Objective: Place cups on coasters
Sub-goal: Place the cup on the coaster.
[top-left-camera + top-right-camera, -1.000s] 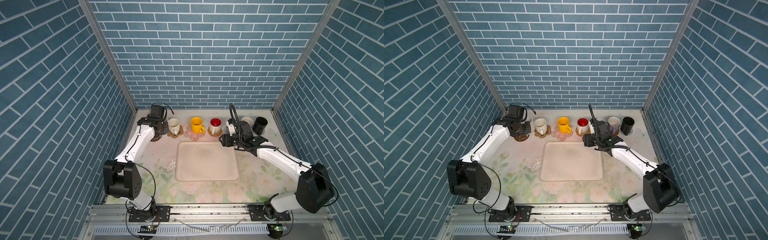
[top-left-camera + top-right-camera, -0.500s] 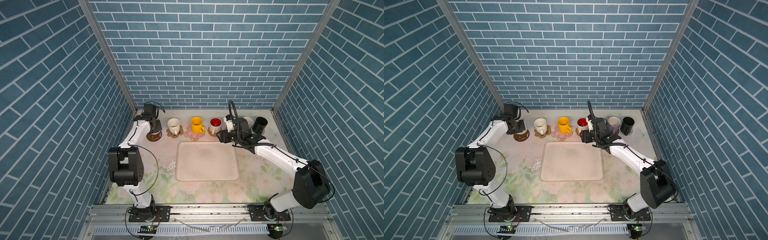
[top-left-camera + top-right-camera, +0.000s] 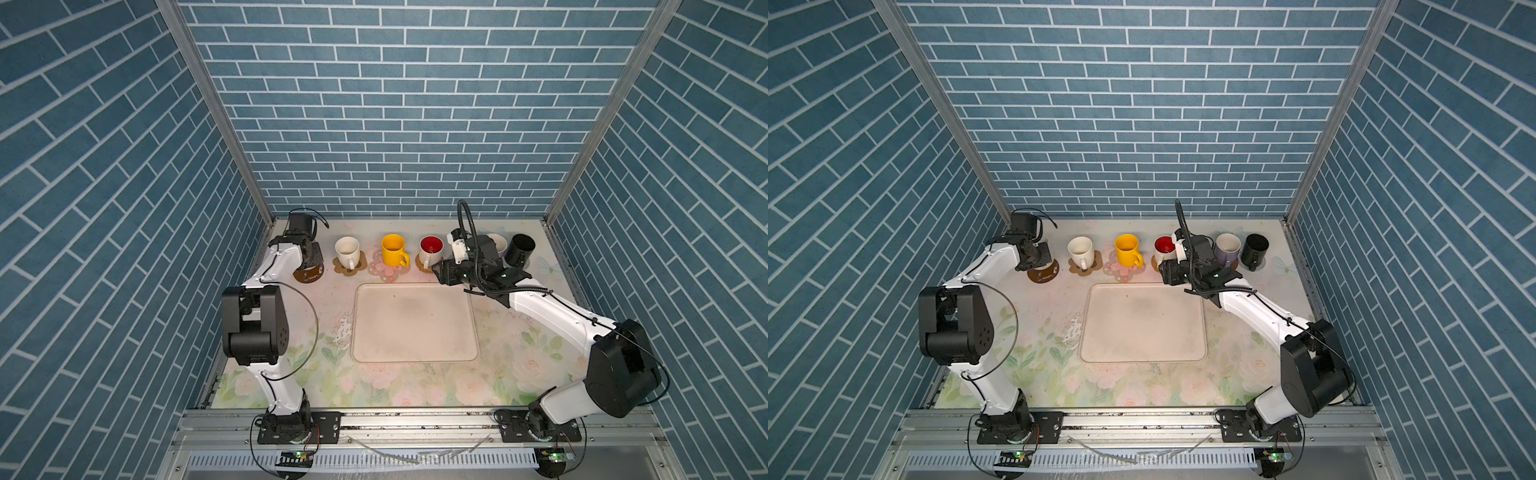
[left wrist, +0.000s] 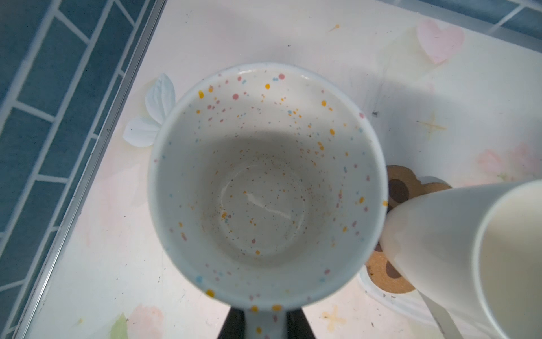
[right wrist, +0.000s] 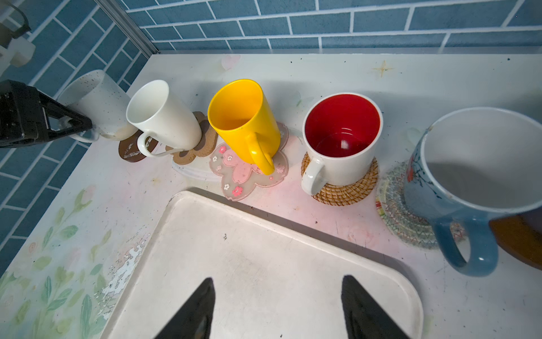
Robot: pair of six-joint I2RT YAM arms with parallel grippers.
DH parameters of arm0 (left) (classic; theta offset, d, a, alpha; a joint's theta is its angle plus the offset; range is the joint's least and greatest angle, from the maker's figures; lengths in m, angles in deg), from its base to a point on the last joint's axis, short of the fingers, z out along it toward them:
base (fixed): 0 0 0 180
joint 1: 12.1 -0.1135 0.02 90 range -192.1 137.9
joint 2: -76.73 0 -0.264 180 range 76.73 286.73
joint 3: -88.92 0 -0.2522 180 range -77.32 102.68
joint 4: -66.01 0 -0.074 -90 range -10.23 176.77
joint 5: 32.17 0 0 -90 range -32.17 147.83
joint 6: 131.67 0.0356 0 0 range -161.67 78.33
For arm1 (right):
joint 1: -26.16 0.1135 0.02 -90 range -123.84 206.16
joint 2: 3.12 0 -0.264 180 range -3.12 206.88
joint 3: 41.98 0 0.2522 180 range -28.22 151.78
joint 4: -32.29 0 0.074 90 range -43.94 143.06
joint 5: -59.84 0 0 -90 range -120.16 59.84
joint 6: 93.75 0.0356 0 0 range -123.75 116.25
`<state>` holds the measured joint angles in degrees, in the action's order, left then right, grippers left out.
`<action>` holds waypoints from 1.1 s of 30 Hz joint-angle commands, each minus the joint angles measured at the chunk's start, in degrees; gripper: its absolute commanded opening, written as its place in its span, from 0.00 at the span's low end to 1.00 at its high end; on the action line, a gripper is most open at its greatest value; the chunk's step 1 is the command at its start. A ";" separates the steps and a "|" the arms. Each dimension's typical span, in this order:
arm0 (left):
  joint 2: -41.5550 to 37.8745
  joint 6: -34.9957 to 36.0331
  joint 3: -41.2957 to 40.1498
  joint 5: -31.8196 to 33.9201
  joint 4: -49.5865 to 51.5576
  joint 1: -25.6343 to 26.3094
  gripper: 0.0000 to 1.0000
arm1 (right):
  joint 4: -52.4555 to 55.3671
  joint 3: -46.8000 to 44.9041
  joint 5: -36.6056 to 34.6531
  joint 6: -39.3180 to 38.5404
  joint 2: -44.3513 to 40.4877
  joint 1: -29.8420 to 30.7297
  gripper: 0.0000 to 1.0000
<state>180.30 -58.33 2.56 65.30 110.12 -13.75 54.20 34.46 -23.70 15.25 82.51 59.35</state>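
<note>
We take the cream tray (image 3: 415,320) as our landmark. Beyond its far left corner, the left gripper (image 4: 265,321) is pinched tight on the handle of the speckled cream mug (image 4: 264,182), which stands upright with its mouth up. In the right wrist view the mug's base meets the far part of the brown disc coaster (image 5: 130,149). We cannot tell whether it rests on the disc or hangs just above it.

A row of mugs runs along the tray's far edge, each with its handle turned toward the tray:
- The plain cream mug (image 3: 347,249) sits on the tan paw coaster (image 3: 351,269), just beside the speckled one.
- The yellow mug (image 3: 394,249) stands on the pink flower coaster (image 3: 386,272).
- The red-lined white mug (image 3: 431,246) stands on the rattan coaster (image 5: 340,193).

Past the tray's far right corner, the light blue mug (image 5: 469,176) sits on the pale woven coaster (image 5: 393,211). The right arm hides this mug in both top views. Farther out from that corner we see the lavender mug (image 3: 1228,247) and then the black mug (image 3: 521,249), both upright.

The right gripper (image 5: 278,281) hovers over the tray's far right part. Its two dark fingers (image 5: 202,308) are spread well apart with nothing between them, only bare tray showing below.
</note>
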 commanded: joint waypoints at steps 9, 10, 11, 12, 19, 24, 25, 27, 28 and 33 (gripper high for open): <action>-0.29 -1.70 -1.73 1.30 -4.84 -0.99 0.00 | 0.85 1.92 0.74 -1.95 0.27 -0.14 0.68; -0.22 -1.71 -1.56 0.96 -4.98 -0.99 0.00 | 0.90 1.80 0.70 -1.95 0.26 -0.14 0.68; -0.29 -1.79 -1.54 0.51 -5.18 -1.07 0.00 | 0.86 1.84 0.66 -1.98 0.24 -0.15 0.68; -0.35 -1.88 -1.51 0.32 -5.30 -1.00 0.00 | 0.89 1.77 0.66 -1.95 0.26 -0.19 0.68; 0.81 -2.13 -0.67 -0.71 -5.40 -1.02 0.00 | 1.33 1.79 0.40 -2.13 -0.16 -0.15 0.68; 2.04 -3.23 -1.04 -1.14 -5.50 -1.04 0.00 | 1.33 1.48 0.13 -2.13 -0.16 -0.17 0.68; 2.29 -3.51 -1.14 -1.34 -5.31 -0.99 0.00 | 1.34 1.40 0.13 -2.13 -0.12 -0.15 0.68; 2.21 -3.79 -1.62 -1.86 -5.78 -0.99 0.00 | 1.35 1.48 0.30 -2.13 -0.28 -0.14 0.68; 2.19 -3.85 -1.92 -1.70 -5.90 -1.03 0.00 | 1.28 1.40 0.31 -2.13 -0.36 -0.15 0.68; 2.10 -3.89 -2.40 -1.07 -5.04 -0.99 0.05 | 0.35 0.70 0.52 -2.17 -1.20 -0.17 0.67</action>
<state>181.85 -61.77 0.41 63.94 106.86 -14.45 54.63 34.46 -23.31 15.23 82.51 59.35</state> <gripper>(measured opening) 0.204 0.675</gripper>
